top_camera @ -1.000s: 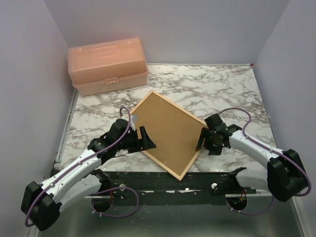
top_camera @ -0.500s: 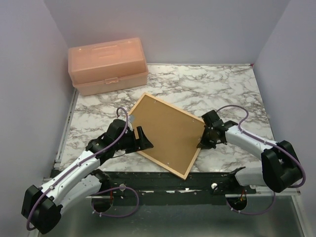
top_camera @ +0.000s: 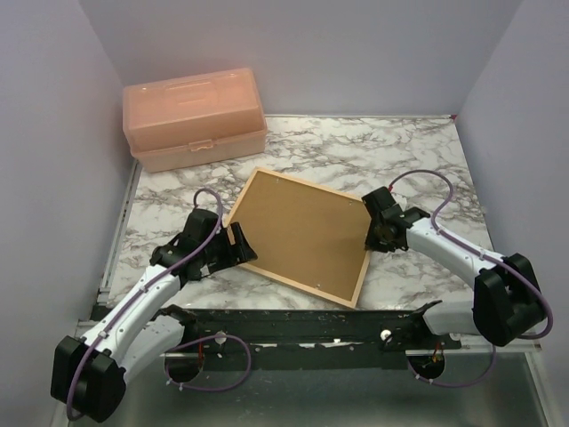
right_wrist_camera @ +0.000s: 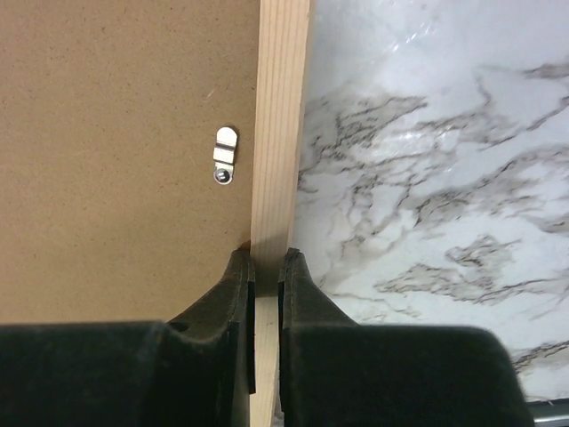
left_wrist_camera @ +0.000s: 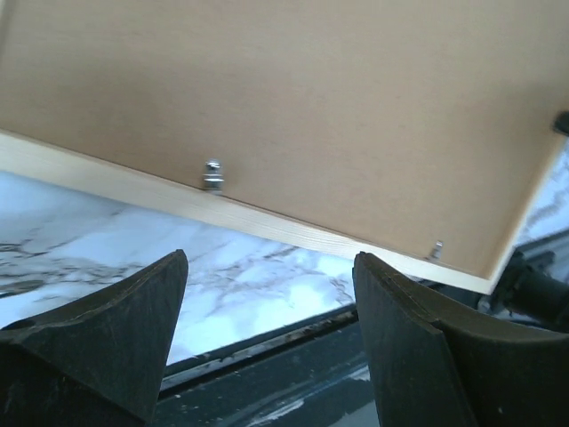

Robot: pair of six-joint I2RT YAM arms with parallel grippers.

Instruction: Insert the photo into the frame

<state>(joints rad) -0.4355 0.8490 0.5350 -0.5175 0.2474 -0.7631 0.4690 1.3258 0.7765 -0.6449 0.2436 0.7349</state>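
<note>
- The large rectangular frame of thin light-wood bars (right_wrist_camera: 280,133) lies face down near the middle of the marble-patterned bench (top_camera: 400,160), its stiff brown backing board (top_camera: 302,231) facing up.
- The right hand (right_wrist_camera: 265,262) is closed, pinching the frame's right-side bar between its fingers, beside a small metal turn clip (right_wrist_camera: 226,154).
- The left hand (left_wrist_camera: 271,267) stands open, empty, just beside the frame's left edge.
- A peach plastic toolbox (top_camera: 196,116) sits at the far left, apart from the frame.
</note>
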